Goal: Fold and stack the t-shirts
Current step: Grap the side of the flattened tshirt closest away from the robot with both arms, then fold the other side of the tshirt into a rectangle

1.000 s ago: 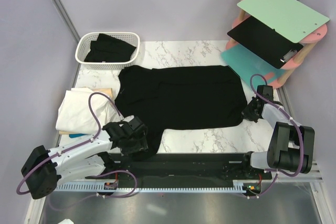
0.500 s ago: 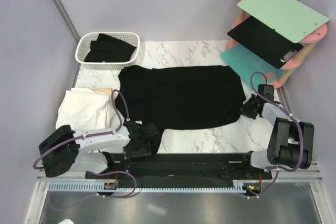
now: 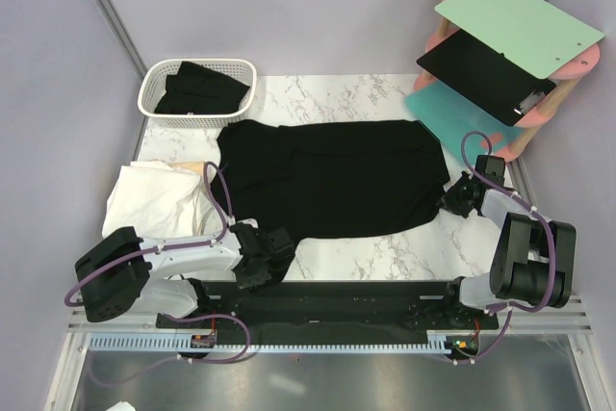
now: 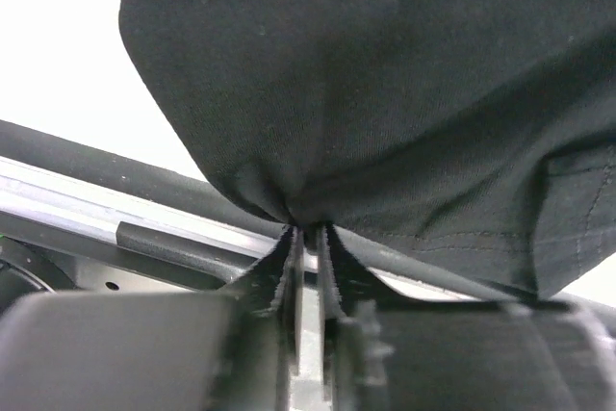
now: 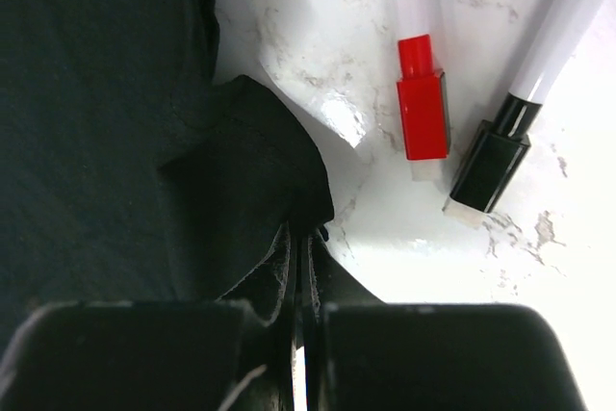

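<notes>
**Both grippers pinch near corners of the spread black t-shirt**

The left gripper (image 4: 306, 238) has its jaws nearly together, with matte knit cloth puckered to a point between them. The right gripper (image 5: 298, 238) is clamped on a soft folded corner flap. Holding both ends likely lets the near edge lift evenly for a fold. Between and ahead of them, the black t-shirt (image 3: 332, 175) lies flat on the glossy marble table (image 3: 385, 257). Just beyond the right fingertips lie two hard plastic markers, red-capped (image 5: 422, 93) and black-capped (image 5: 486, 175). Outboard of the left gripper sits a rumpled white shirt (image 3: 149, 201).
</notes>
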`<action>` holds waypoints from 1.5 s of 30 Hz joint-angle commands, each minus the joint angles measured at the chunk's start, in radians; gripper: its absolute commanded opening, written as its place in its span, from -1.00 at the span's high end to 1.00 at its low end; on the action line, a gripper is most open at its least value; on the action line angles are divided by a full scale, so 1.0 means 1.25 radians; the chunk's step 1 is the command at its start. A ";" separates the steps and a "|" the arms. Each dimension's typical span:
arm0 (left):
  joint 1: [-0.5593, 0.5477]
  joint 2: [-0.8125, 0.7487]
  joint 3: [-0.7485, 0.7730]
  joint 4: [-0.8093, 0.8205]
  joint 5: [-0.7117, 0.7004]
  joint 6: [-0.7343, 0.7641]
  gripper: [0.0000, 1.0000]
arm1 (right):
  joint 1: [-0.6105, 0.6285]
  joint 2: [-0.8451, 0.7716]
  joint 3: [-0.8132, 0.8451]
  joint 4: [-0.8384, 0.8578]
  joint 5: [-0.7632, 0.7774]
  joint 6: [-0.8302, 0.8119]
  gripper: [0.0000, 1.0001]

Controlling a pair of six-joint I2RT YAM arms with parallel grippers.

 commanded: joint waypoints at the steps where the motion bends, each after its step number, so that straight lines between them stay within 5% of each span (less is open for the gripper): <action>1: -0.005 0.002 0.009 -0.012 -0.099 -0.069 0.95 | -0.001 0.028 -0.045 -0.031 0.014 -0.022 1.00; 18: -0.061 -0.134 0.098 -0.059 -0.178 -0.105 0.96 | -0.004 -0.075 -0.056 -0.074 -0.035 -0.039 1.00; 27: -0.055 -0.064 0.309 -0.209 -0.358 -0.109 0.96 | -0.004 -0.179 -0.023 -0.122 -0.041 -0.049 1.00; 37: 0.095 -0.031 0.411 -0.212 -0.430 0.027 0.96 | -0.002 -0.180 0.053 -0.097 -0.003 -0.047 1.00; 45: 0.250 -0.012 0.452 -0.040 -0.412 0.249 0.96 | -0.002 -0.091 0.115 0.000 -0.021 0.000 1.00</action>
